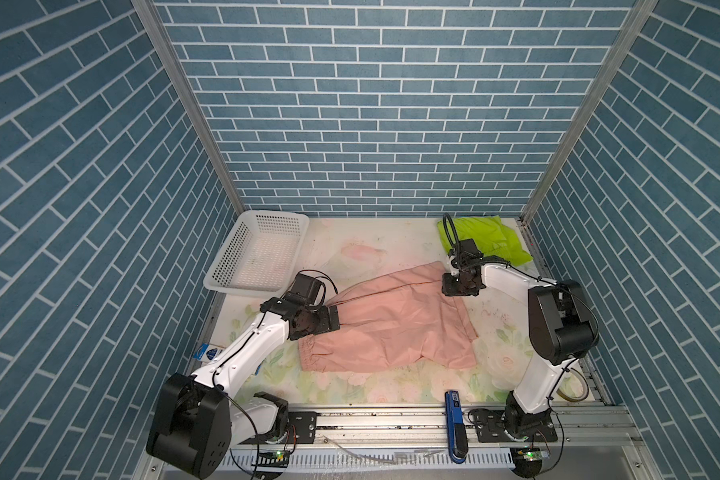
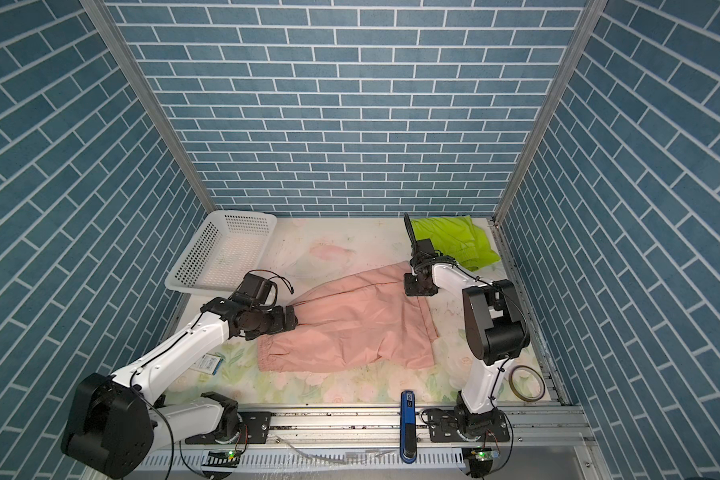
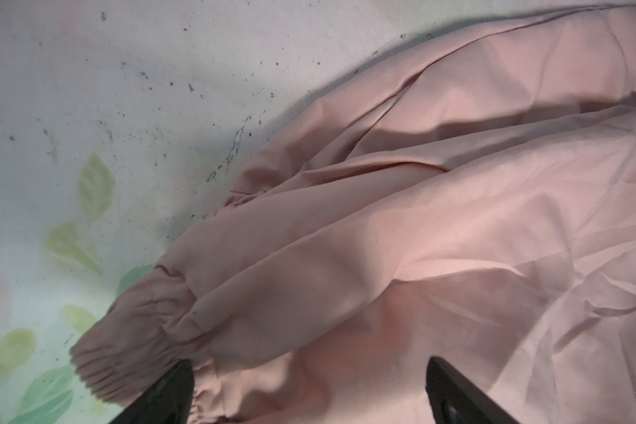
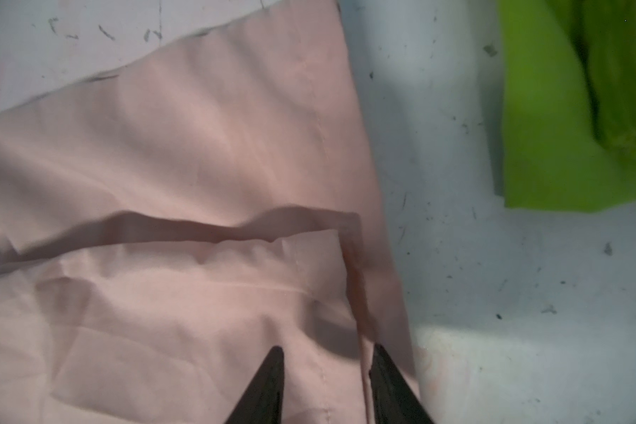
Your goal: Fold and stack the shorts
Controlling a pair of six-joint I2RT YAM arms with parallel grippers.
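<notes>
The salmon-pink shorts (image 1: 391, 324) (image 2: 350, 324) lie folded flat in the middle of the floral table, waistband at the left, leg hems at the right. My left gripper (image 1: 331, 319) (image 3: 311, 361) hovers open over the gathered waistband end (image 3: 133, 330), its fingers wide apart with loose pink cloth between them. My right gripper (image 1: 454, 286) (image 4: 327, 348) is at the far right hem corner, jaws a little apart over the flat pink fabric (image 4: 162, 183), gripping nothing. The lime-green shorts (image 1: 491, 241) (image 2: 458, 241) (image 4: 566, 128) sit crumpled at the back right corner, just behind the right wrist.
A white perforated basket (image 1: 233, 249) (image 2: 200, 249) stands tilted at the back left. A blue tool (image 1: 454, 419) (image 2: 408, 419) lies across the front rail. A tape roll (image 2: 526, 382) rests by the right arm's base, and a small card (image 2: 208, 361) under the left arm.
</notes>
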